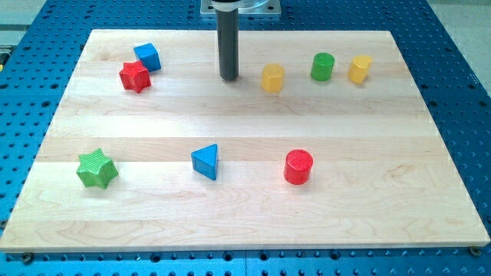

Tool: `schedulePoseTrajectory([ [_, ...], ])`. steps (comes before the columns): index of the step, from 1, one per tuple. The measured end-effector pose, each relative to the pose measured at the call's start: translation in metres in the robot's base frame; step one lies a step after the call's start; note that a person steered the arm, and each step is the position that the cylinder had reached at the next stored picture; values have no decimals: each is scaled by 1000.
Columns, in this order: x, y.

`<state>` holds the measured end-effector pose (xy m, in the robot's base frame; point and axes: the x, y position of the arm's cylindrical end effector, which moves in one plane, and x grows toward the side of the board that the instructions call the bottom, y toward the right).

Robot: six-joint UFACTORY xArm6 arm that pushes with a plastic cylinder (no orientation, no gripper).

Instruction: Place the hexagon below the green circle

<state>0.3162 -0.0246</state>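
A yellow hexagon block (pixel 272 77) sits near the view's top, just right of centre. The green circle block (pixel 323 67) stands to its right and slightly higher in the view. My tip (pixel 229 78) is the lower end of the dark rod, resting on the board just left of the yellow hexagon, with a small gap between them. A second yellow block (pixel 360 68), of unclear shape, stands just right of the green circle.
A blue cube (pixel 147 57) and a red star (pixel 135 77) sit together at the top left. A green star (pixel 97 169) lies at the lower left, a blue triangle (pixel 205 162) at lower centre, a red circle (pixel 298 167) to its right. The wooden board (pixel 399 215) lies on a blue perforated table.
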Motion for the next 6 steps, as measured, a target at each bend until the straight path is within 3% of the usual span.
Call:
schedulePoseTrajectory([
  [3, 2, 51],
  [4, 22, 106],
  [5, 80, 169],
  [6, 88, 189],
])
